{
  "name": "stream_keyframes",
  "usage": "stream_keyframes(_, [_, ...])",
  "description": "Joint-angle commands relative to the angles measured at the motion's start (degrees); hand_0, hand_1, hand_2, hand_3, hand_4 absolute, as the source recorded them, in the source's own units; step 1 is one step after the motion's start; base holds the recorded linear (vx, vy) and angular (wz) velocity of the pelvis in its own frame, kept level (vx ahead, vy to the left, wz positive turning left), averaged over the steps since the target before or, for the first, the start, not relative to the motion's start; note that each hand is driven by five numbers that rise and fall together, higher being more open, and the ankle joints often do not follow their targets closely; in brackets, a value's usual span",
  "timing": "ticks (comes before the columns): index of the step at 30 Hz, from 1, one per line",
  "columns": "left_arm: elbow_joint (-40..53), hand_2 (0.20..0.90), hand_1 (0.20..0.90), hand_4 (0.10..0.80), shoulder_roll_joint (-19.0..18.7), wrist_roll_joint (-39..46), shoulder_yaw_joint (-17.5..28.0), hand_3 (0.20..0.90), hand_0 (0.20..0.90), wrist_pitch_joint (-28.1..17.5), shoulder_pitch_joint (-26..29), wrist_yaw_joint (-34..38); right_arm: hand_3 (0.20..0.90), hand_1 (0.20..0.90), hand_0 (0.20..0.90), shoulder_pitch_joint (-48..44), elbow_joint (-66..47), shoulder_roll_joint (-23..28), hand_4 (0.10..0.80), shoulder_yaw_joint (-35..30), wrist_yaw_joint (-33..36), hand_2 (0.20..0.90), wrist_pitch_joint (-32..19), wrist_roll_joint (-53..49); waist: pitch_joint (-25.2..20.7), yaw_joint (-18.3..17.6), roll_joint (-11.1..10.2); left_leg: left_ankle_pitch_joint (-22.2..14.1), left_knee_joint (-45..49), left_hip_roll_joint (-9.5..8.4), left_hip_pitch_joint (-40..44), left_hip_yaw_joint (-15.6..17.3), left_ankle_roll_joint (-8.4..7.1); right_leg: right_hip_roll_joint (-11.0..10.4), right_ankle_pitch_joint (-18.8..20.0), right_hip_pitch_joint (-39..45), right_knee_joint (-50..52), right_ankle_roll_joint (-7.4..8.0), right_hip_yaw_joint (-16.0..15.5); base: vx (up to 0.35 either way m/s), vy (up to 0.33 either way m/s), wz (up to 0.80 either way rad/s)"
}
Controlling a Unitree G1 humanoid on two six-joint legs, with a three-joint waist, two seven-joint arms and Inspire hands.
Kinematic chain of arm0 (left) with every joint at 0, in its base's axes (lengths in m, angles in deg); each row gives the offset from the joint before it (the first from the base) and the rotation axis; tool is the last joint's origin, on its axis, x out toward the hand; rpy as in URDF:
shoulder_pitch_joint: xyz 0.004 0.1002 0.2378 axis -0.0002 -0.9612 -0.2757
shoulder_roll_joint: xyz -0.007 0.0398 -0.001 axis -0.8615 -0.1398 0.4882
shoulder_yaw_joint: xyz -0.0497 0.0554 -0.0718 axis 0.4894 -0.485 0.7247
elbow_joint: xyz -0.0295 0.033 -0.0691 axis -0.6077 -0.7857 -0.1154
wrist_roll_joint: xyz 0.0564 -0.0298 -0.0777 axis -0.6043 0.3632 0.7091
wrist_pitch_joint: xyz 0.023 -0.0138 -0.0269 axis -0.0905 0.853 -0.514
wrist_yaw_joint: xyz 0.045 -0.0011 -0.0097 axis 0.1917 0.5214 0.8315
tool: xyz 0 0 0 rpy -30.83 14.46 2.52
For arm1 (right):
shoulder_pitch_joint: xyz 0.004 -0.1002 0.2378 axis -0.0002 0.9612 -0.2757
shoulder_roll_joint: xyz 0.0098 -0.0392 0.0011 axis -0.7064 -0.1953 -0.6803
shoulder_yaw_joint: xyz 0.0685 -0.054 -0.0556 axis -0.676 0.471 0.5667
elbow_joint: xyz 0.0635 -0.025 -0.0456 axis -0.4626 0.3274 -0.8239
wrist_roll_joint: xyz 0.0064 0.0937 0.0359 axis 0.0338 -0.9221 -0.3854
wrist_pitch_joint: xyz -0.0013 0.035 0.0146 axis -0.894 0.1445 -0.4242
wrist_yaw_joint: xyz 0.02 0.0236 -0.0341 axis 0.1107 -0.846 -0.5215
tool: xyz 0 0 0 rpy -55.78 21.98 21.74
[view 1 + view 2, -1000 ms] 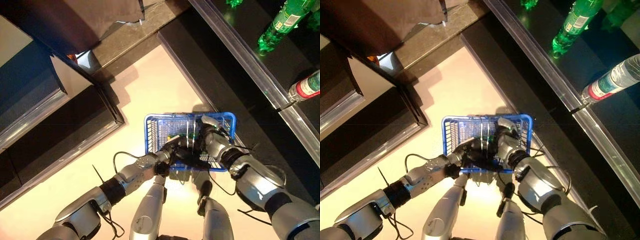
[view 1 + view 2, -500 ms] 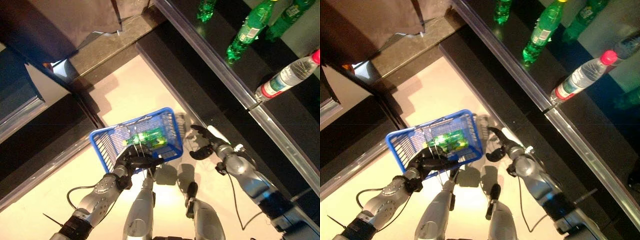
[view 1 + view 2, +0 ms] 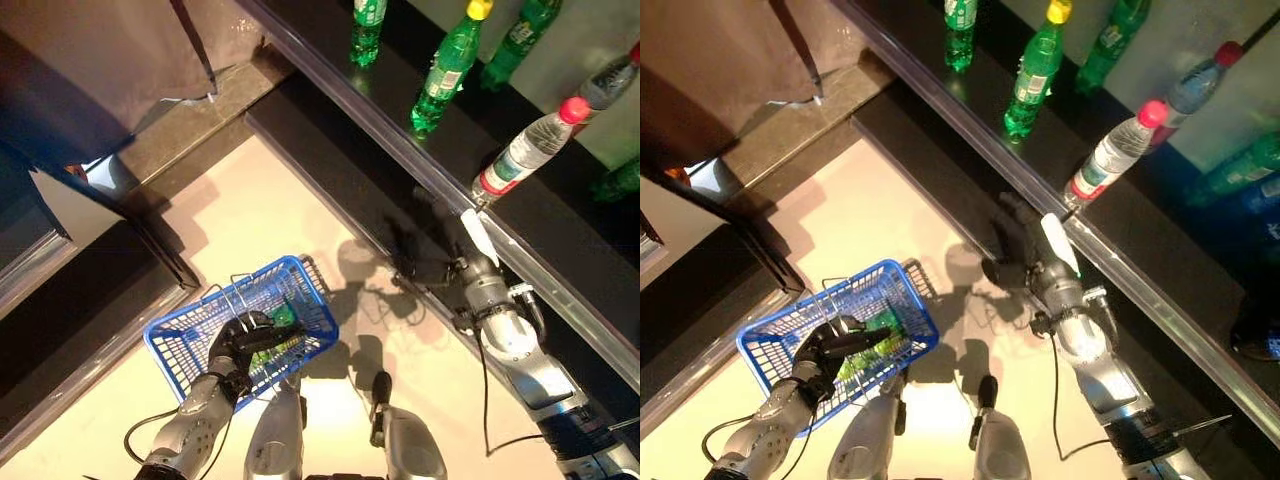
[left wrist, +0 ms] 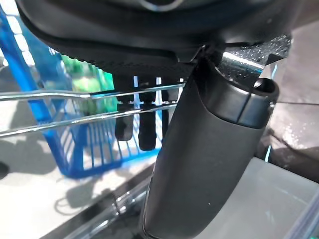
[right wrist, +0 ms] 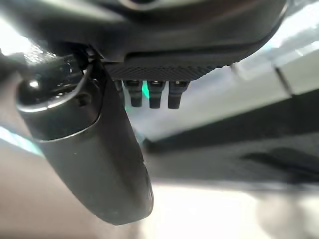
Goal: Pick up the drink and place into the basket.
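Observation:
My left hand (image 3: 238, 345) is shut on the thin wire handles (image 4: 75, 107) of the blue basket (image 3: 317, 293), which hangs low at the left above the floor. A green drink (image 3: 287, 330) lies inside the basket and also shows through the mesh in the left wrist view (image 4: 87, 82). My right hand (image 3: 440, 262) is open and empty, raised at the right, just below the front rail of the shelf (image 3: 380, 115). Its thumb (image 5: 89, 149) and straight fingers (image 5: 149, 92) hold nothing.
On the black shelf stand green bottles (image 3: 445, 70) and a clear water bottle with a red cap (image 3: 525, 150). A dark low cabinet (image 3: 90, 290) runs along the left. Pale floor (image 3: 270, 210) lies between the cabinet and the shelf.
My right hand left the basket and rose to the shelf's front rail. The green drink stays in the basket, which swung down to the left. The camera has tilted up toward the shelf.

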Motion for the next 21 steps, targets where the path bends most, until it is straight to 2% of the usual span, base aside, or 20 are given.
stream_keyframes(1, [5.1,0.300,0.300,0.100,3.7,-2.8,0.1,0.200,0.300,-10.6,1.5,-3.5,0.900,0.900,0.900,0.1,-5.4,0.4,0.800,-2.4,9.3,0.900,-9.5,-1.5,-11.0,-1.1,0.3,-9.3,5.2,0.99,3.6,1.4,0.07,1.8,7.2,-3.1,-3.9,-4.21,1.6,0.007,0.029,-0.14])
stream_keyframes(6, [-6.7,0.300,0.300,0.100,6.6,-3.3,-1.5,0.200,0.300,-12.2,0.0,-5.0,0.900,0.900,0.900,-1.9,-2.5,-2.6,0.800,-5.1,20.1,0.900,-10.8,-4.2,-11.2,-1.6,1.2,-9.3,5.5,1.41,3.7,2.0,-0.13,1.7,6.9,-3.0,-3.7,-4.58,1.6,0.007,0.019,-0.08])
stream_keyframes(9, [-12.1,0.300,0.300,0.100,7.5,-3.9,-2.3,0.200,0.300,-12.8,-0.3,-5.8,0.900,0.900,0.900,-3.4,-0.5,-3.6,0.800,-5.7,23.8,0.900,-9.3,-4.6,-11.5,-1.6,1.5,-9.4,5.8,1.64,3.9,2.1,-0.31,1.5,6.6,-2.7,-3.5,-4.71,1.3,0.033,-0.001,-0.09])
stream_keyframes(16, [-21.5,0.300,0.300,0.100,9.5,-5.6,-2.5,0.200,0.300,-14.0,-0.8,-7.7,0.900,0.900,0.900,-6.8,4.9,-4.9,0.800,-5.0,27.1,0.900,-4.8,-7.3,-12.4,-1.0,1.6,-9.2,5.7,2.13,4.6,2.0,-0.73,1.3,6.2,-1.9,-3.3,-5.06,0.5,0.026,-0.020,-0.01])
stream_keyframes(21, [-24.8,0.300,0.300,0.100,10.3,-6.3,-2.5,0.200,0.300,-14.9,-0.8,-7.9,0.900,0.900,0.900,-8.4,7.4,-6.2,0.800,-4.2,28.9,0.900,-2.7,-8.1,-13.3,-0.6,1.7,-8.8,5.3,2.54,5.2,1.7,-1.11,1.6,5.7,-1.2,-3.2,-5.47,0.3,0.049,-0.053,0.00])
